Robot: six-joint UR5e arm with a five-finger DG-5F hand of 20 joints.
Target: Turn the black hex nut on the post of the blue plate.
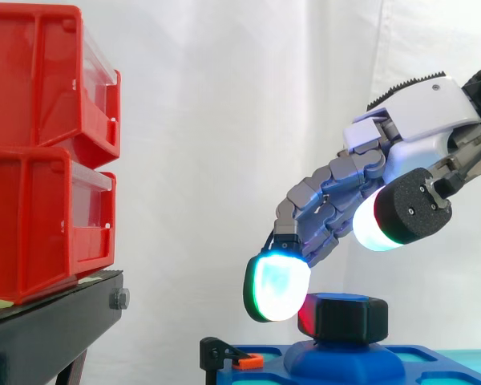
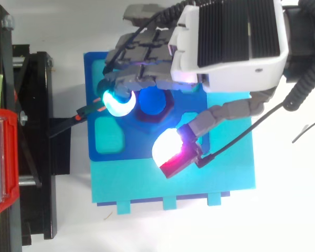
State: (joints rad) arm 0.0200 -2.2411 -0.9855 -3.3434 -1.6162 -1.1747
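The black hex nut point(image 1: 351, 318) sits on a rounded blue post base in the middle of the blue plate point(image 1: 433, 365). From above, the nut point(image 2: 155, 103) shows its hexagonal outline on the blue plate point(image 2: 92, 73). My hand point(image 1: 421, 120) reaches in from the right and arches over the nut. Its bent fingers come down on the nut's left side, where a cyan-white fingertip point(image 1: 276, 287) hangs just beside and slightly above it. The thumb pad point(image 1: 381, 220) glows white and red and stays raised, apart from the nut. Nothing is pinched.
Two stacked red bins point(image 1: 40, 152) stand on a black stand point(image 1: 48, 329) at the left. A black clamp with an orange piece point(image 1: 224, 354) grips the plate's left edge. A cyan board point(image 2: 210, 178) lies under the blue plate.
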